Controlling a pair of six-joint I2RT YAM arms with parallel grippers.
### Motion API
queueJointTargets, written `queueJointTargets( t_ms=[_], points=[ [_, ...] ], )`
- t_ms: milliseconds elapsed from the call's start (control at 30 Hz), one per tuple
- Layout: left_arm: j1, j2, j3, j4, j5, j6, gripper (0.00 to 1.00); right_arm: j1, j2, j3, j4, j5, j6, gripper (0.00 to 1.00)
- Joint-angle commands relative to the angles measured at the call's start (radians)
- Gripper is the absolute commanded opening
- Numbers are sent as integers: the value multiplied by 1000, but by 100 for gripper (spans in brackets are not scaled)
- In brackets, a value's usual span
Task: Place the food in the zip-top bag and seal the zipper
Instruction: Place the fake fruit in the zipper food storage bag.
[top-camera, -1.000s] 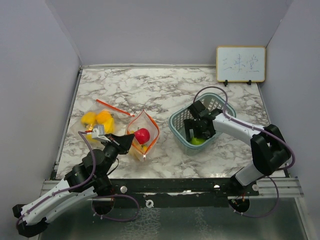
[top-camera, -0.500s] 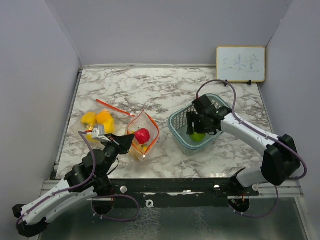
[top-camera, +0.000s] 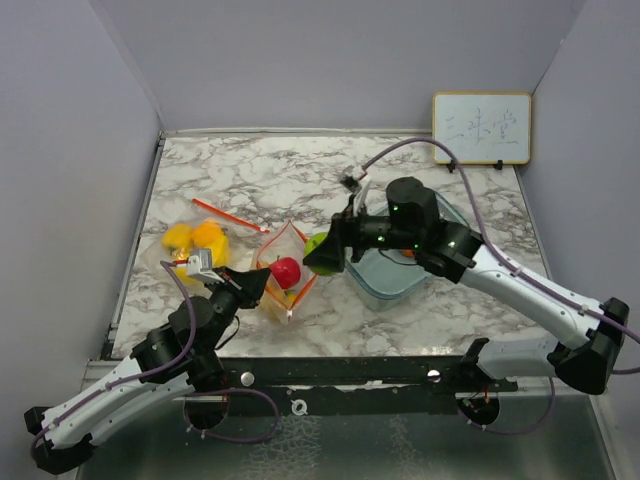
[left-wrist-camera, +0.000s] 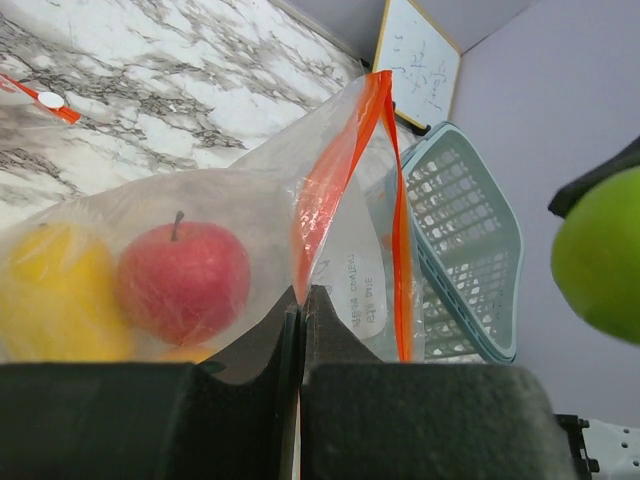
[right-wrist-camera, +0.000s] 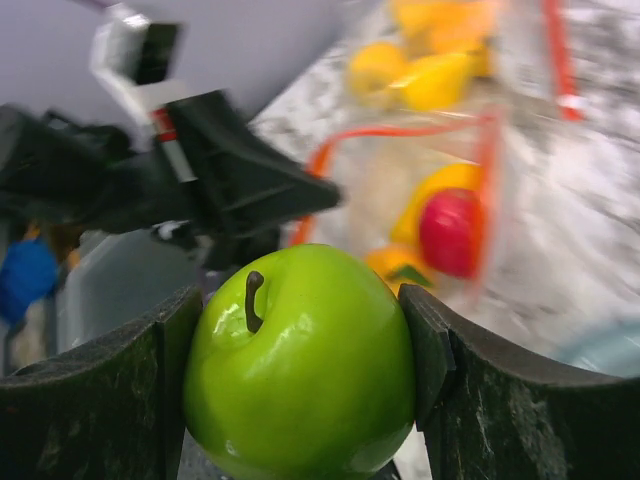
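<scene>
- A white tabletop (top-camera: 300, 175) veined with grey marble pattern fills the floor of the enclosure.
- A teal mesh basket (top-camera: 385, 288) stands on its right half. The left wrist view shows its perforated walls (left-wrist-camera: 462, 250) and rounded rim.
- A small whiteboard (top-camera: 481, 127) with a pale wooden frame leans upright at the far right corner on two black feet, with faint handwriting on it.
- Plain grey-lilac walls (top-camera: 330, 60) close off the back and both sides.
- A black perforated rail (top-camera: 340, 372) runs along the near edge.

Bag (top-camera: 276, 248) mouth open; left end effector (top-camera: 261, 279) on near rim; basket (top-camera: 385, 286), green apple (top-camera: 318, 243) crowd right.
</scene>
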Motion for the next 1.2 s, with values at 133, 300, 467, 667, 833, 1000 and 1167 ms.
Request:
queueJointTargets(
  t_ms=[133, 300, 467, 667, 833, 1000, 1167],
  points=[
    [3, 42, 27, 36, -2, -3, 0, 145, 203, 56, 327, 4, 71, 42],
    [4, 29, 32, 33, 3, -1, 0, 146, 300, 76, 268, 146, 62, 58],
    [3, 18, 25, 33, -4, -6, 0, 150, 338, 76, 248, 197, 68, 100],
    [4, 21, 22, 32, 0, -7, 0, 157, 264, 67, 209, 235, 44, 99],
    [3, 16, 22, 33, 6, -5, 0, 157, 150, 53, -36, 539, 100, 99],
    [4, -1, 16, 21, 3, -2, 0, 105, 12, -27, -312, 927, 278, 99],
    [4, -9, 13, 15, 4, 1, 0, -54, -82, -142, -396, 969, 332, 100]
  ],
)
